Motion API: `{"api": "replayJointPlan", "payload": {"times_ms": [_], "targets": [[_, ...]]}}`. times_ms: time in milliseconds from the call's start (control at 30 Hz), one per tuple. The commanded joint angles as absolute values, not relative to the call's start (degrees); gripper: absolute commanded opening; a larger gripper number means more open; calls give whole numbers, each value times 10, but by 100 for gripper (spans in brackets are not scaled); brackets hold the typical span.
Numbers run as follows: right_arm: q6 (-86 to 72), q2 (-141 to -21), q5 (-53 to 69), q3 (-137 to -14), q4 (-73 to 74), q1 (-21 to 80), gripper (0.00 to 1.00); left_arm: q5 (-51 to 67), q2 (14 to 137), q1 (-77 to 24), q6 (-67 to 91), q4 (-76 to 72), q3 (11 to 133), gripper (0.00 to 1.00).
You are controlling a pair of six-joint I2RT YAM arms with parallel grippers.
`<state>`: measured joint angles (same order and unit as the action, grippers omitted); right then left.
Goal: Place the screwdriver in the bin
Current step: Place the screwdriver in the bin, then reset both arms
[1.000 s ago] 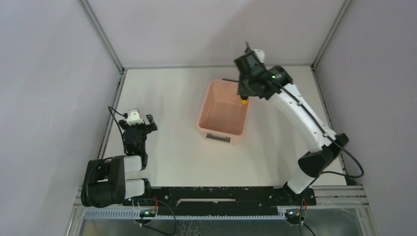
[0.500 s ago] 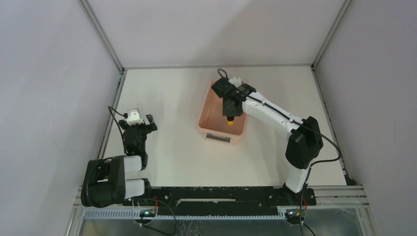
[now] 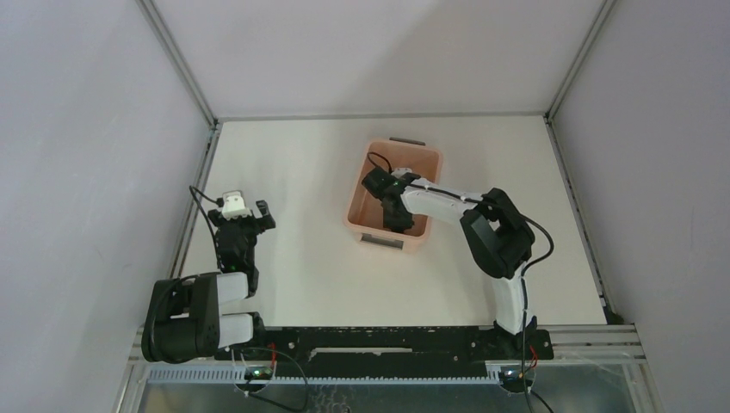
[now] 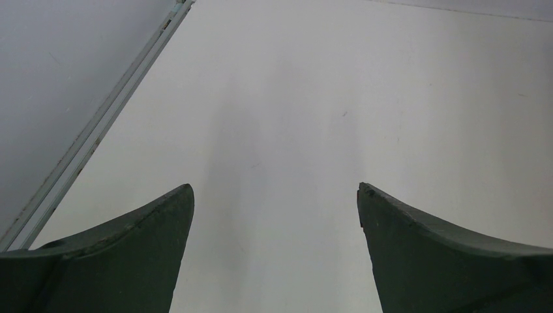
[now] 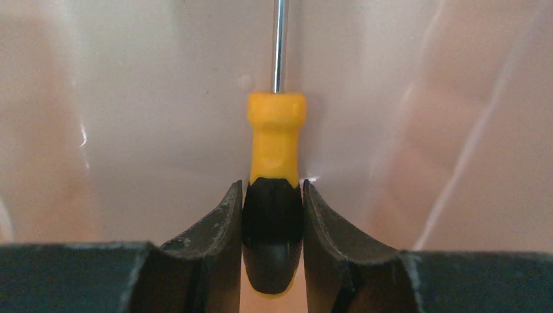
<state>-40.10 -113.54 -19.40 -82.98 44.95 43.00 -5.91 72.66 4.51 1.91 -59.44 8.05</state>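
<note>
The salmon-pink bin [image 3: 424, 160] stands mid-table with a dark handle at each short end. My right gripper [image 3: 392, 217] reaches down inside it near its front end. In the right wrist view that gripper [image 5: 272, 186] is shut on the black handle of the screwdriver [image 5: 276, 130], whose yellow collar and thin metal shaft point ahead against the bin's pink wall [image 5: 130, 98]. The screwdriver is hidden in the top view. My left gripper [image 3: 245, 209] is open and empty over the bare table at the left; it also shows in the left wrist view [image 4: 275, 189].
White table [image 3: 301, 172] inside grey walls with metal corner posts. A metal rail [image 4: 98, 130] runs along the table's left edge, close to the left gripper. The right arm's elbow [image 3: 499, 232] hangs over the table right of the bin.
My right gripper has swung from above the bin's far right corner down and toward the front, into the bin, still holding the screwdriver. The left arm has not moved.
</note>
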Motion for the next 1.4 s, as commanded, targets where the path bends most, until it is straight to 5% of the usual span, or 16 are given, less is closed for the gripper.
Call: {"api": "replayJointPlan", "payload": {"times_ms": [0, 333, 567, 667, 933, 1367], "targets": [[-425, -1154, -195, -833, 412, 431, 17, -65, 720, 42, 10, -614, 106, 100], [-428, -1101, -219, -863, 471, 431, 61, -65, 720, 42, 10, -614, 106, 100], [-395, -1007, -255, -916, 517, 441, 79, -65, 720, 42, 10, -614, 106, 100], [-370, -974, -275, -937, 535, 441, 99, -65, 719, 42, 10, -614, 106, 100], [-258, -870, -309, -904, 563, 365, 100, -65, 720, 42, 10, -614, 106, 100], [-152, -706, -246, -763, 519, 47, 100, -65, 720, 42, 10, -614, 106, 100]]}}
